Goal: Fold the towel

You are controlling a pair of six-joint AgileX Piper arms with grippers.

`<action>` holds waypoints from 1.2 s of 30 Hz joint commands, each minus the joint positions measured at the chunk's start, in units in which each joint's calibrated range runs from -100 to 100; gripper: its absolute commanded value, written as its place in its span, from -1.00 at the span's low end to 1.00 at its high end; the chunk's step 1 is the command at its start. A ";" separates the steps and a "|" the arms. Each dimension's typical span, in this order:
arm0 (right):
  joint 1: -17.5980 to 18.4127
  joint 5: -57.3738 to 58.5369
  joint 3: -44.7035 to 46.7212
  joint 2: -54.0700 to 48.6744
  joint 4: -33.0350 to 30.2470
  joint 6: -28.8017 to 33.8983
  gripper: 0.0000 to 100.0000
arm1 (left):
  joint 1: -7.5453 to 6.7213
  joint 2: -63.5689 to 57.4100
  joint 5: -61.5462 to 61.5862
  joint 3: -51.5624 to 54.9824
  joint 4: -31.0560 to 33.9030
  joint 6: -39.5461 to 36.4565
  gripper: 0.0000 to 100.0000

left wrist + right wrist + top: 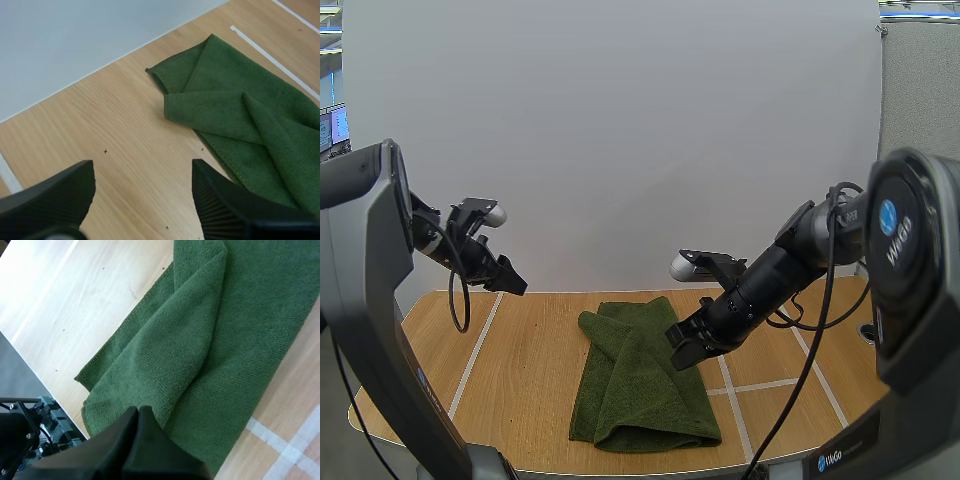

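Towel (640, 385) is green cloth, matt, a soft nubby pile with a stitched hem. Table (520, 370) is pale wood, smooth, fine-grained, faintly shiny, with white strips (477, 345) flat and matt on it. Left gripper (143, 172) fingers (225, 205): matt black plastic, inner faces ribbed.

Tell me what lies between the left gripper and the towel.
Only bare table lies between left gripper and towel, as the left wrist view shows.
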 commanded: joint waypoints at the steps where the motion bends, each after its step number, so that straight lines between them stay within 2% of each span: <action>1: 0.87 1.10 2.42 -5.49 -2.96 2.40 -1.00 | -2.35 6.52 0.56 -5.86 1.44 0.01 0.81; 5: 2.44 1.10 4.80 -6.39 -3.06 3.43 -1.00 | -3.69 9.72 0.56 -7.92 3.86 0.01 0.81; 10: 4.59 1.10 6.93 -6.39 -3.06 4.61 -1.00 | -6.36 13.90 0.56 -9.73 5.16 0.01 0.81; 12: 4.82 1.10 6.93 -6.39 -3.06 5.44 -1.00 | -6.92 14.47 0.56 -9.88 5.16 0.01 0.81; 16: 4.83 1.10 6.93 -6.39 -3.06 5.62 -1.00 | -9.16 16.92 -0.96 -10.15 5.41 2.26 0.81; 24: 4.83 1.10 6.93 -6.39 -3.06 5.62 -1.00 | -12.20 20.11 -5.12 -12.91 5.28 3.03 0.81; 32: 4.83 1.10 6.93 -6.39 -2.95 5.62 -1.00 | -14.24 25.08 -9.68 -17.17 4.58 2.94 0.81; 36: 4.83 1.10 6.93 -6.39 -2.41 5.62 -1.00 | -14.40 27.13 -10.17 -19.81 3.73 2.94 0.81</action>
